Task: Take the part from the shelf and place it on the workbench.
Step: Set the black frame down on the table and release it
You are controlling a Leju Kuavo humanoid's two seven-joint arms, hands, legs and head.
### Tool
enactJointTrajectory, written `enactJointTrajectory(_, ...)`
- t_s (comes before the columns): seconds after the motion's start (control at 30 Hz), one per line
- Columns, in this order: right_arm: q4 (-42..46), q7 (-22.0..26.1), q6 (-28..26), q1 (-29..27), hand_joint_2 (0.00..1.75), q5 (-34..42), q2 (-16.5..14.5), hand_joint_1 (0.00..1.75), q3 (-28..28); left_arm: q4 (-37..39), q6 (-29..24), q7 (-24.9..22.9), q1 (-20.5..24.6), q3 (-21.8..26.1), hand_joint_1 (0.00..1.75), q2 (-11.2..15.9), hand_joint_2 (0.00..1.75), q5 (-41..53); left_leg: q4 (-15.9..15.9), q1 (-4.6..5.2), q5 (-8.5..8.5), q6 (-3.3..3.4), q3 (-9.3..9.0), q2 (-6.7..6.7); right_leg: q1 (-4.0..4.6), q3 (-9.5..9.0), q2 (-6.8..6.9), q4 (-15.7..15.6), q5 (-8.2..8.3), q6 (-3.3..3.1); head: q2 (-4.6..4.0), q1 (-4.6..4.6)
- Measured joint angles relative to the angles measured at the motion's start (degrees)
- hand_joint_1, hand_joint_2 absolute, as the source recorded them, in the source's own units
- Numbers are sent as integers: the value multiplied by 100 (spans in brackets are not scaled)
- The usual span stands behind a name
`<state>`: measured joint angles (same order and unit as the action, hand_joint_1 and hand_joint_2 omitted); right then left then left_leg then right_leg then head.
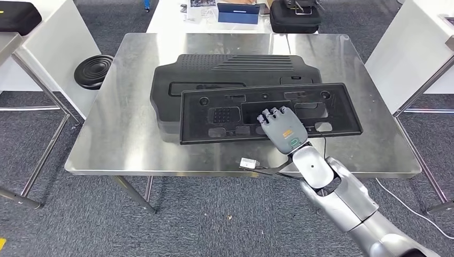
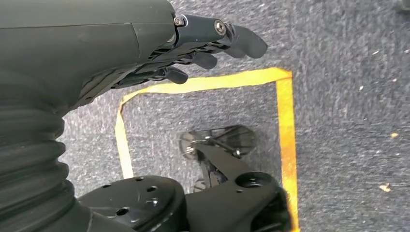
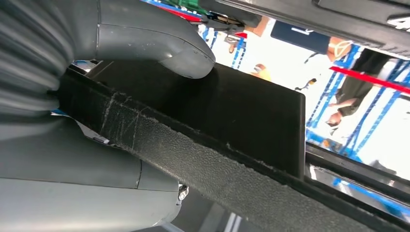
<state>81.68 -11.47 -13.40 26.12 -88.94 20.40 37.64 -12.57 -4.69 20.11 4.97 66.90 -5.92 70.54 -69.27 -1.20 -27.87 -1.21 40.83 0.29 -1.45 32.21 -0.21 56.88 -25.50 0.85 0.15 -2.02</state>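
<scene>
- The steel workbench [image 1: 123, 134] stood on grey carpet [image 1: 214, 225].
- The right hand [image 1: 282, 128] gripped the flat black part [image 1: 332, 112], lying over a larger black panel [image 1: 176, 80].
- The left hand [image 2: 193, 48] hung with its fingers spread, holding nothing.

The right arm [image 1: 342, 201] is built of rounded silver shells with a dark round screw on the wrist ball and a black gap at the joint behind it. Its right hand [image 1: 281, 127] has a grey back plate bearing a yellow label and a green-ringed mark at 5 o'clock. A thin black cable runs off the wrist toward 9 o'clock. The left hand [image 2: 145, 48] has a dark grey ribbed cover, black fingers [image 2: 241, 41] and silver screw heads.
</scene>
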Motion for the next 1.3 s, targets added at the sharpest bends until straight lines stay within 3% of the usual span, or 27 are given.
enactJointTrajectory(0.03,-1,-57,-39,-12,175,0,-2,175,-1,2,-3,0,0,1,0,0,175,-5,379,-9,204,-7,-164,-3,5,-39,-7,8,-45,38,0,-1)
enactJointTrajectory(0.1,-4,-136,-106,-17,175,0,4,175,-14,5,-6,1,5,3,0,-5,175,-15,879,-7,353,19,-401,5,33,-64,-14,31,-107,111,0,-3)
enactJointTrajectory(0.23,-11,-124,-227,-87,175,0,-13,175,-146,7,-8,0,8,9,0,-10,175,-16,978,20,280,177,-461,32,41,-12,-10,64,-170,206,0,4)
enactJointTrajectory(0.3,-19,-31,-283,-106,175,-1,-20,175,-247,5,-3,0,15,11,0,-5,175,-13,1011,11,266,255,-495,41,36,250,-5,518,-353,196,0,14)
enactJointTrajectory(0.4,-82,145,-354,-158,175,1,-27,175,-382,4,11,-4,19,14,0,-2,175,7,1011,28,213,317,-530,61,47,987,-6,1691,-668,148,0,22)
enactJointTrajectory(0.43,-119,202,-372,-188,175,5,-32,175,-415,4,16,-9,18,14,0,-2,175,14,1011,31,188,323,-559,71,48,1124,-6,1815,-622,177,0,22)
enactJointTrajectory(0.47,-160,270,-400,-215,175,10,-40,175,-457,4,21,-14,16,15,0,-2,175,18,1011,33,158,323,-601,81,48,1131,-5,1686,-468,229,0,23)
enactJointTrajectory(0.53,-231,415,-498,-244,175,27,-68,175,-577,4,28,-21,16,16,0,-5,175,26,1014,35,88,302,-701,98,48,843,12,862,6,319,0,27)
enactJointTrajectory(0.6,-281,556,-623,-249,175,56,-116,175,-733,4,33,-24,26,15,0,-9,175,32,1018,65,20,253,-761,111,80,548,29,191,278,291,0,28)
enactJointTrajectory(0.67,-332,656,-691,-275,175,97,-163,175,-870,4,39,-28,35,15,0,-9,175,36,1045,84,-23,197,-792,112,120,464,27,59,283,195,0,24)
enactJointTrajectory(0.77,-409,730,-712,-332,175,169,-231,175,-1038,1,43,-31,33,16,0,-3,175,44,929,66,-131,110,-771,72,54,373,21,17,249,63,0,18)
enactJointTrajectory(0.8,-432,743,-718,-342,175,187,-252,175,-1085,0,43,-31,32,16,0,-1,175,46,699,62,-239,84,-668,55,27,324,21,2,230,18,0,15)
enactJointTrajectory(0.87,-482,770,-740,-354,175,209,-282,175,-1148,0,43,-31,31,15,0,0,175,49,-69,53,-542,46,-264,28,32,245,24,0,174,-60,0,15)
enactJointTrajectory(0.9,-506,789,-755,-368,175,215,-295,175,-1167,0,44,-31,29,15,0,0,175,54,-428,49,-640,30,-41,22,40,207,22,1,146,-78,0,19)
enactJointTrajectory(0.93,-529,811,-774,-387,175,218,-307,175,-1184,0,44,-31,26,15,0,1,175,58,-627,46,-634,21,117,17,45,165,17,1,115,-85,0,17)
enactJointTrajectory(0.97,-548,832,-797,-413,175,219,-322,175,-1202,0,44,-32,24,15,0,3,175,62,-593,42,-502,19,163,15,48,115,10,2,79,-80,0,14)
enactJointTrajectory(1.0,-566,856,-826,-437,175,219,-339,175,-1221,0,44,-32,24,16,0,8,175,64,-335,39,-268,24,98,10,47,56,1,3,38,-63,0,13)
enactJointTrajectory(1.03,-581,884,-859,-457,175,217,-357,175,-1240,0,43,-33,24,16,0,14,175,64,69,36,9,34,-50,3,46,-2,-7,5,-6,-41,0,11)
enactJointTrajectory(1.1,-606,925,-927,-473,175,215,-379,175,-1274,2,44,-33,30,15,0,21,175,65,755,41,312,64,-355,-3,77,-74,-19,20,-86,18,0,16)
enactJointTrajectory(1.13,-615,938,-948,-475,175,214,-386,175,-1287,3,45,-33,33,15,0,21,175,67,917,48,335,88,-437,0,94,-83,-22,22,-109,45,0,23)
enactJointTrajectory(1.23,-633,1012,-970,-481,175,250,-414,175,-1316,4,50,-34,39,14,0,19,175,74,999,63,273,198,-497,16,92,-77,-21,17,-152,115,0,37)
enactJointTrajectory(1.3,-637,1074,-976,-479,175,293,-441,175,-1336,2,55,-34,42,15,0,20,175,78,1033,45,262,277,-529,23,76,76,-15,295,-281,143,0,47)
